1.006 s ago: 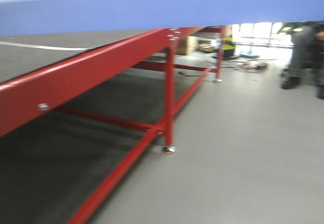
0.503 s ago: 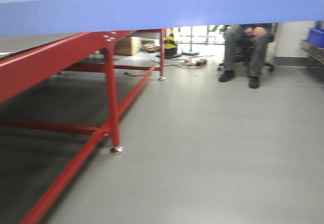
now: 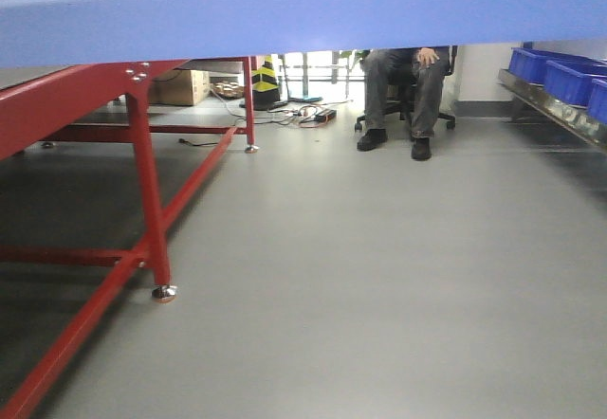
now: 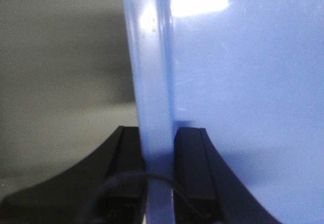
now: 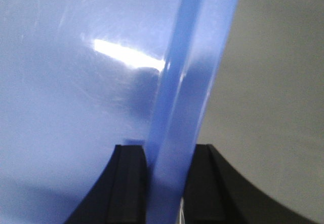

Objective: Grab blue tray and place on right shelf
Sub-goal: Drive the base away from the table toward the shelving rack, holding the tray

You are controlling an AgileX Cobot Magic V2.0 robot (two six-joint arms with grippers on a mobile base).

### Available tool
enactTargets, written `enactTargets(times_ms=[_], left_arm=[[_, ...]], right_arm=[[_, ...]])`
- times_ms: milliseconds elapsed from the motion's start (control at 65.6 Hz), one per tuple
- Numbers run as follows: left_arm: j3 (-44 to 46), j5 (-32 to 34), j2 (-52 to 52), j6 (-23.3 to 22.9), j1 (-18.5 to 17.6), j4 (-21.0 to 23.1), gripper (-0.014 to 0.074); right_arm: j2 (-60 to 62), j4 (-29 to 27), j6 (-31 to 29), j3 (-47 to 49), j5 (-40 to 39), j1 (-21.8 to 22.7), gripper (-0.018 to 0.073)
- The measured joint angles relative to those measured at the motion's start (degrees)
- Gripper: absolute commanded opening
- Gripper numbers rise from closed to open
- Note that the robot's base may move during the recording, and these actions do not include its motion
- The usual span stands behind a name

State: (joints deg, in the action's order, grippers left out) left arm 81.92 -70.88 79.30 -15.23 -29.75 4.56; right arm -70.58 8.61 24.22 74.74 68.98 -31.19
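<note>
Table point(image 3: 142, 182): I see its red frame at lower left.
Left gripper point(image 4: 158, 143): clamped on the tray point(image 4: 243, 82) rim.
Tray: held up across my front view, above the floor.
Right gripper point(image 5: 164, 155): pinching the other rim.
Shelf point(image 3: 560, 116): far right, holding bins point(image 3: 569, 78), well apart from the tray.

No legible text, label, brand or number — in any view.

Tray point(image 3: 303, 11) above; table point(image 3: 142, 182) left, bins point(image 3: 567, 80) right (person point(image 3: 403, 87) behind)
</note>
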Motion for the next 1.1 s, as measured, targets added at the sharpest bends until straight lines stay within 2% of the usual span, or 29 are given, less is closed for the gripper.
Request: enactTargets(times_ms=[1098], left_arm=[[0.0,-0.12,0.0,0.0,0.0,1.13,-0.0038]], right_arm=[[0.0,0.28,0.0,0.0,0.36,0.0,0.0056]])
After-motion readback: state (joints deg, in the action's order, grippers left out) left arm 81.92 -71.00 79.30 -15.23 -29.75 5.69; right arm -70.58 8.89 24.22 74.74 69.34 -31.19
